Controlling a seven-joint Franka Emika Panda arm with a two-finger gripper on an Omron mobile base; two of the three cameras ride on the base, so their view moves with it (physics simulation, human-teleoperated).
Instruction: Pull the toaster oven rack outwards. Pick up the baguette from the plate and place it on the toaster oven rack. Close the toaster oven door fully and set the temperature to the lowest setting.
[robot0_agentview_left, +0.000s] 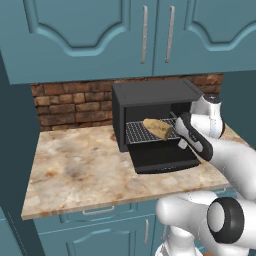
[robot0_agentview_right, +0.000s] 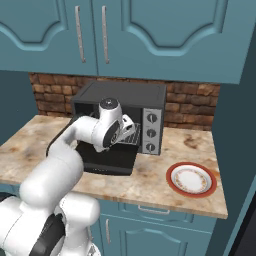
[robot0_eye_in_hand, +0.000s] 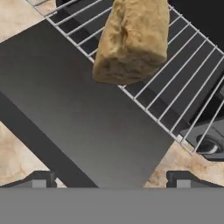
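Golden-tan baguette (robot0_eye_in_hand: 133, 39) rests on pulled-out silver wire rack (robot0_eye_in_hand: 188, 87); gripper (robot0_eye_in_hand: 111, 178), jaws apart, hovers over lowered black door (robot0_eye_in_hand: 83, 118), ready for closing.

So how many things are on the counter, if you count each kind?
Toaster oven: 1
Rack: 1
Bread: 1
Plate: 1
Total: 4
The bread lies on the rack, above the open oven door.
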